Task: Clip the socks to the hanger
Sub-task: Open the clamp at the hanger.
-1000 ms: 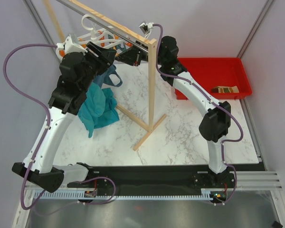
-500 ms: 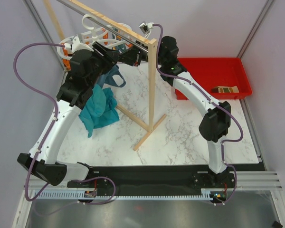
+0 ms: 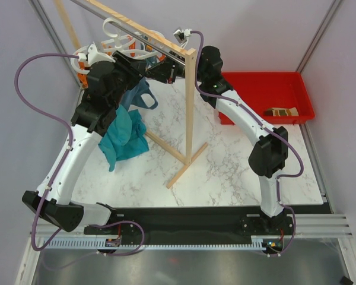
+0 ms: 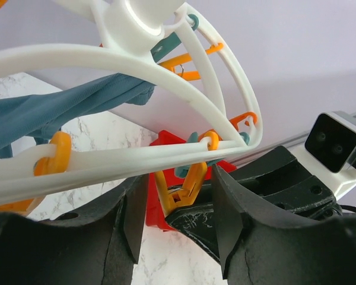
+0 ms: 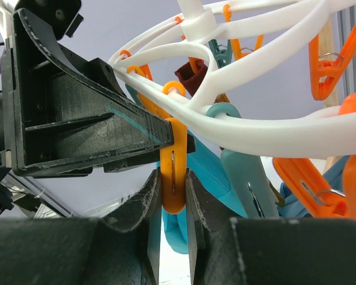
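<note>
The white hanger (image 3: 114,43) with orange clips hangs from the wooden rail at the back left. It also shows in the left wrist view (image 4: 136,71) and the right wrist view (image 5: 249,127). My right gripper (image 5: 173,199) is shut on one hanging orange clip (image 5: 173,172), reaching in under the rail (image 3: 161,70). My left gripper (image 4: 177,208) is open, its jaws on either side of that same clip (image 4: 188,184) without touching it; it sits just left of the right gripper (image 3: 143,64). One striped sock (image 3: 280,111) lies in the red bin. The other sock is not in view.
The wooden rail-and-post rack (image 3: 190,107) stands mid-table, its post between the arms. Teal cloths (image 3: 126,133) hang from the hanger and drape onto the marble table (image 3: 237,172). The red bin (image 3: 296,83) sits at the back right. More orange clips (image 5: 329,56) dangle close by.
My left arm has shifted slightly right, with its open jaws around the clip. The right gripper has stayed in place on the clip.
</note>
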`<state>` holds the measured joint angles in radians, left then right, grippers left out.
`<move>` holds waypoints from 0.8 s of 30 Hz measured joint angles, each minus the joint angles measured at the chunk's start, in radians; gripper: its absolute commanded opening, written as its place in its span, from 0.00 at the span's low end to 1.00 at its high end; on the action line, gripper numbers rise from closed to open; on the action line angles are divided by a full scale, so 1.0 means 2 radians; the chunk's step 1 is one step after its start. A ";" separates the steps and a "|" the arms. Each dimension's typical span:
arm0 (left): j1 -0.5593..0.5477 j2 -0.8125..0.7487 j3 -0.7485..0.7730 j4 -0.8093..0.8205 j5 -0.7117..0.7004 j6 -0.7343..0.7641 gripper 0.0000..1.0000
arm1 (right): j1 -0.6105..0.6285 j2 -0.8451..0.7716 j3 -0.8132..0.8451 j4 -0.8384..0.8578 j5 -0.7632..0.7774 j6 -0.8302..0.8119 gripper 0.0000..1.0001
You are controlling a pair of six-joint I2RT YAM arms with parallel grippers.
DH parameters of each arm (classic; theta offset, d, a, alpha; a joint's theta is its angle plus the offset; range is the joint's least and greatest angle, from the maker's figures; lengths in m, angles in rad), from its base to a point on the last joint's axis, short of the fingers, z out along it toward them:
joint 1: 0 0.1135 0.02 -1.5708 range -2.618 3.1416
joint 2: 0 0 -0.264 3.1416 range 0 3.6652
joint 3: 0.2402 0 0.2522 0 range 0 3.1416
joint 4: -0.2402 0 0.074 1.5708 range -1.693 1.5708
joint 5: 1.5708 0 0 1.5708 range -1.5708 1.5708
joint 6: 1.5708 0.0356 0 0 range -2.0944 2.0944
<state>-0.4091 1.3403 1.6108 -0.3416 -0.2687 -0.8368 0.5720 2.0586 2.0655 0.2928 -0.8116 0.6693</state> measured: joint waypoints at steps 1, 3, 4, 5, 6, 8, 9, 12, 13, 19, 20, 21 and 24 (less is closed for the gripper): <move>0.000 0.000 0.000 0.002 0.000 0.000 0.52 | 0.000 0.000 -0.001 0.001 0.000 0.000 0.00; 0.000 0.000 0.000 0.006 -0.001 0.000 0.48 | 0.000 0.000 -0.003 0.003 0.000 0.000 0.00; 0.000 0.000 0.000 0.007 -0.001 0.000 0.47 | 0.000 0.000 -0.004 0.004 0.000 0.000 0.00; 0.000 0.000 0.000 0.007 -0.002 0.001 0.42 | 0.000 0.000 -0.004 0.005 0.000 0.000 0.00; 0.000 0.000 0.000 0.007 -0.002 0.000 0.39 | 0.000 0.000 -0.005 0.006 0.000 0.001 0.00; 0.001 0.000 0.000 0.009 -0.002 0.001 0.32 | 0.000 0.000 -0.005 0.007 0.000 0.003 0.00; 0.001 0.000 0.000 0.011 -0.001 0.003 0.31 | 0.000 0.000 -0.005 0.007 0.000 0.004 0.00; 0.001 0.000 0.000 0.011 -0.001 0.003 0.21 | 0.000 0.000 -0.005 0.009 0.000 0.008 0.00; 0.001 0.000 0.000 0.012 -0.001 0.003 0.19 | 0.000 0.000 -0.005 0.010 0.000 0.008 0.00; 0.001 0.001 0.000 0.014 0.000 0.003 0.02 | 0.000 0.000 -0.005 0.011 0.000 0.009 0.07; 0.001 0.001 0.000 0.014 0.000 0.003 0.02 | 0.000 0.000 -0.005 0.011 0.000 0.009 0.11; 0.001 0.001 0.000 0.014 0.000 0.003 0.02 | 0.000 0.000 -0.005 0.011 0.000 0.010 0.19; 0.001 0.001 0.000 0.014 0.000 0.003 0.02 | 0.000 0.000 -0.005 0.011 0.000 0.010 0.30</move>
<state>-0.4072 1.3418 1.6108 -0.3126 -0.2680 -0.8303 0.5713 2.0579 2.0552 0.3149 -0.8116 0.6884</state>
